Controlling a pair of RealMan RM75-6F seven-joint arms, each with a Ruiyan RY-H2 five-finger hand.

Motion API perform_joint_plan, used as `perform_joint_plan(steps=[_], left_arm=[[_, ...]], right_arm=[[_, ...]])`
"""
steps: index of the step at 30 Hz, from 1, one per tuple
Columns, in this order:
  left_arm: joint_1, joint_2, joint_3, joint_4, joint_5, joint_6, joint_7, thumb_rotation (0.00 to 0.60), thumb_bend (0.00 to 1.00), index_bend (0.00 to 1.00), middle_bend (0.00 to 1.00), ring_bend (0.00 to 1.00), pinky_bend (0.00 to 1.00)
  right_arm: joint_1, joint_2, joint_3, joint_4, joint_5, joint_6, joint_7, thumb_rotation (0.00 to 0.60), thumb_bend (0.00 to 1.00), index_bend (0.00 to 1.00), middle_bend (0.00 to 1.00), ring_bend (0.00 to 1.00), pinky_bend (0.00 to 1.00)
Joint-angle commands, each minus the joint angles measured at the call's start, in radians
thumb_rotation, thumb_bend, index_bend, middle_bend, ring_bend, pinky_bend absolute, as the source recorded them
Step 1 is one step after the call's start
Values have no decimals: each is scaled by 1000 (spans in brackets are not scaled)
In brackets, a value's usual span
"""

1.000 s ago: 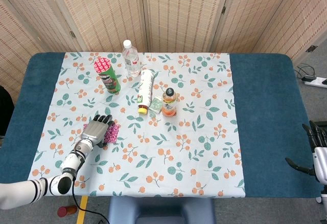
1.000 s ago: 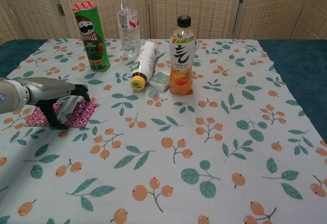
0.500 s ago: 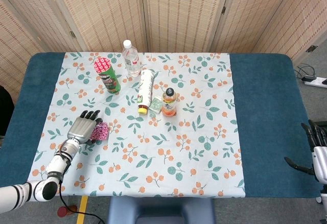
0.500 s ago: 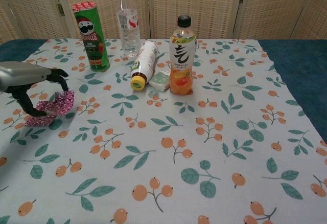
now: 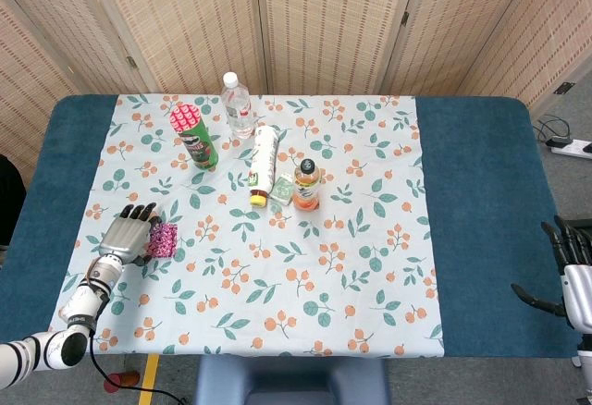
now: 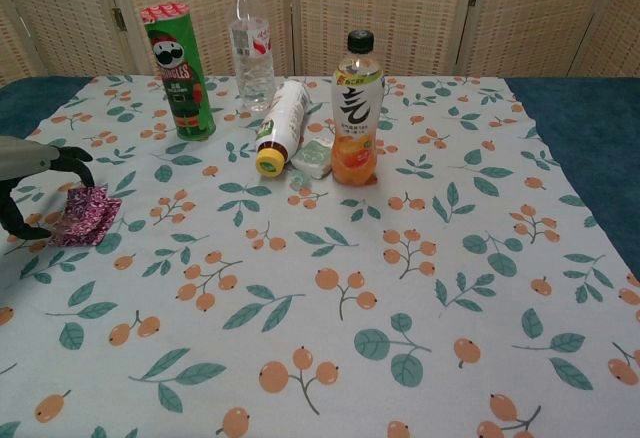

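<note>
The pink cloth is a patterned piece, folded over, lying on the tablecloth (image 5: 324, 266) near the counter's (image 5: 481, 192) left edge. It is folded into a near-square shape, so no long axis or pointing end can be told. The left hand (image 5: 125, 236) lies low over the tablecloth, palm down, fingers reaching toward the far side of the counter; in the chest view its dark fingers (image 6: 70, 157) curl around the pink cloth's left side, pinching it. The forearm runs back toward the near left corner. The right hand (image 5: 566, 266) hangs off the counter's right edge, fingers spread, holding nothing.
</note>
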Motion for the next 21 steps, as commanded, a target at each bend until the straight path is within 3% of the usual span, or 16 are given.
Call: perform_joint_plan(steps=[1, 21], left_arm=[[2, -18, -2, 31, -7, -24, -6, 600, 328, 218, 0, 0, 0], [5, -28, -20, 45, 9, -45, -3, 600, 328, 202, 0, 0, 0]], right_arm=[[-1, 2, -2, -5, -1, 1, -3, 492, 195, 0, 0, 0, 0], [0, 4, -3, -18, 5, -5, -19, 493, 195, 0, 0, 0, 0]])
